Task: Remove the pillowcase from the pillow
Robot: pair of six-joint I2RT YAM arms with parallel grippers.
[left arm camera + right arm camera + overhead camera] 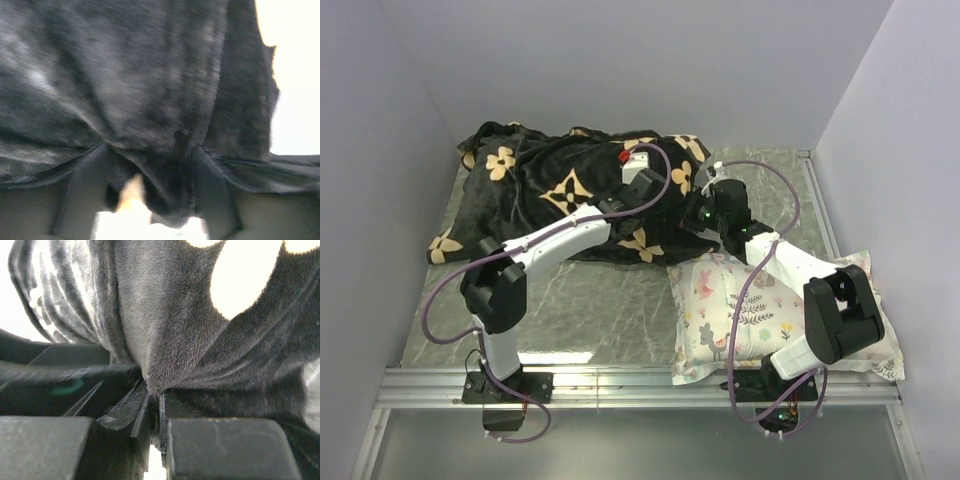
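The black pillowcase (545, 190) with tan flower motifs lies bunched at the back left of the table. The white pillow is hidden, presumably under the fabric. My left gripper (655, 180) sits at the pillowcase's right end. In the left wrist view a thick fold of the pillowcase (150, 100) is bunched between the two fingers of the gripper (150, 162). My right gripper (698, 212) is just right of it. In the right wrist view its jaws (154, 390) are almost together, pinching an edge of the pillowcase (175, 335).
A smaller white pillow (760, 310) with a pastel floral print lies at the front right, under the right arm. The grey marbled table (590, 295) is walled at the left, back and right. A metal rail (620, 385) runs along the near edge.
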